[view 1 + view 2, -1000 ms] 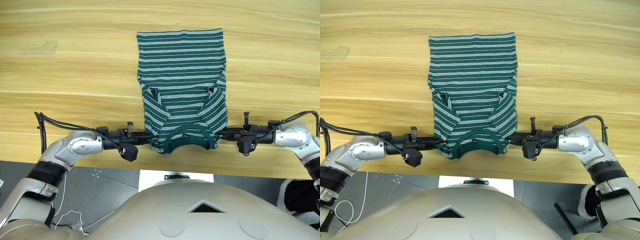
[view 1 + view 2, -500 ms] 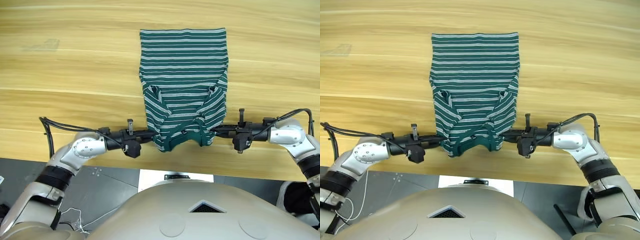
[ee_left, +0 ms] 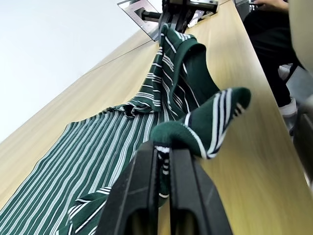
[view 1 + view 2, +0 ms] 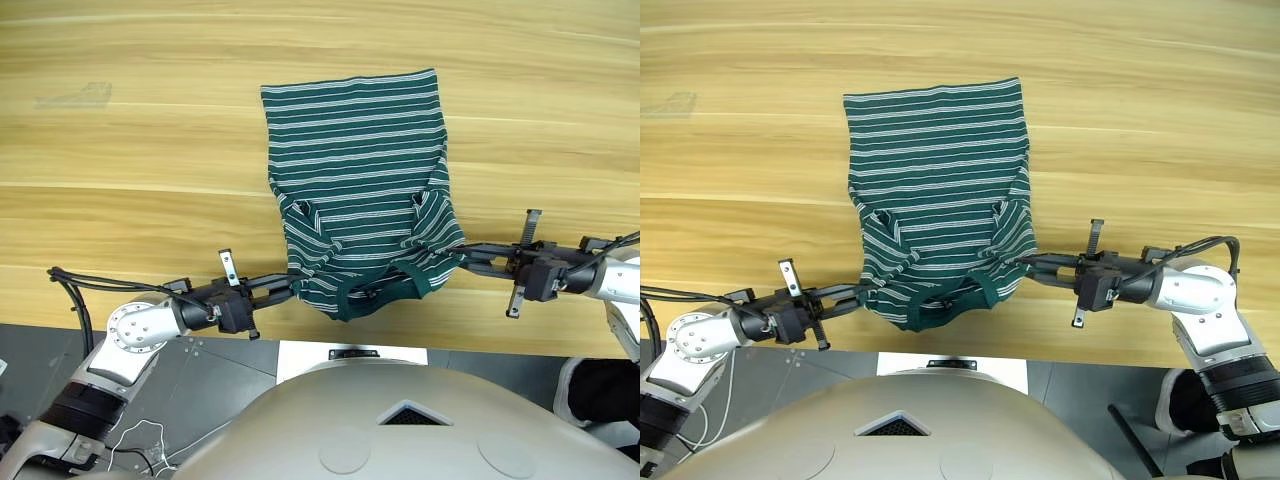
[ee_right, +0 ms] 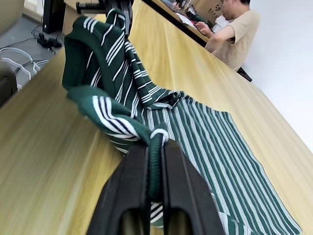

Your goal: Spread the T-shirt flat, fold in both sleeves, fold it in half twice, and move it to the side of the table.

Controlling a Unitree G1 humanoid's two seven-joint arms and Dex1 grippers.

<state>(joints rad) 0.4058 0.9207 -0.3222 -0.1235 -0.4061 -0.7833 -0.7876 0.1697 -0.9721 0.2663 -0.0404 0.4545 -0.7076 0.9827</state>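
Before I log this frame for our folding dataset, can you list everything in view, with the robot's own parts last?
Striped short-sleeved T-shirt: one, dark green with white stripes, lying lengthwise mid-table with its sleeves folded in, collar end raised off the wood at the near edge.
Wooden plank table: one, light wood, under the shirt.
Floor: grey, below the table's near edge.
Left gripper: one, black, shut on the shirt's near left corner.
Right gripper: one, black, shut on the shirt's near right corner.
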